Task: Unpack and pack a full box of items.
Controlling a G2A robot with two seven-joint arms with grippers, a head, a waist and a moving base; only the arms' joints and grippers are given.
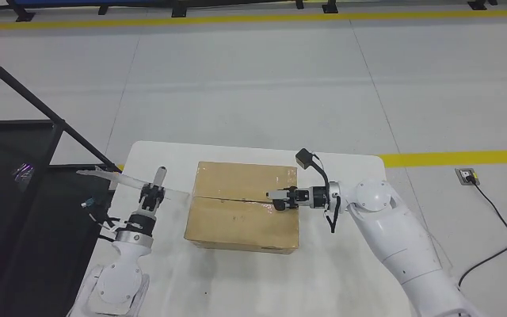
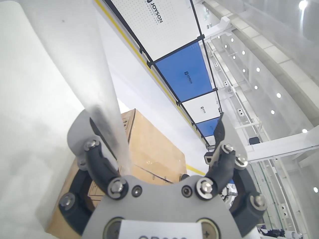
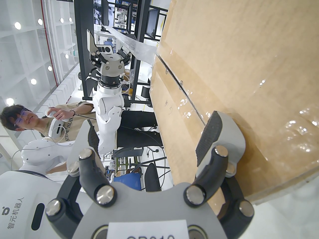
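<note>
Our right pincer (image 3: 149,128) is spread wide. One finger (image 3: 219,135) lies against the top of the cardboard box (image 3: 236,50), just beside its closed centre seam (image 3: 174,80), and the other is up in the air above the box. A strip of clear tape (image 3: 139,47) runs from the seam's left end to the left pincer (image 3: 108,50), also spread, beyond the box's left edge.
</note>
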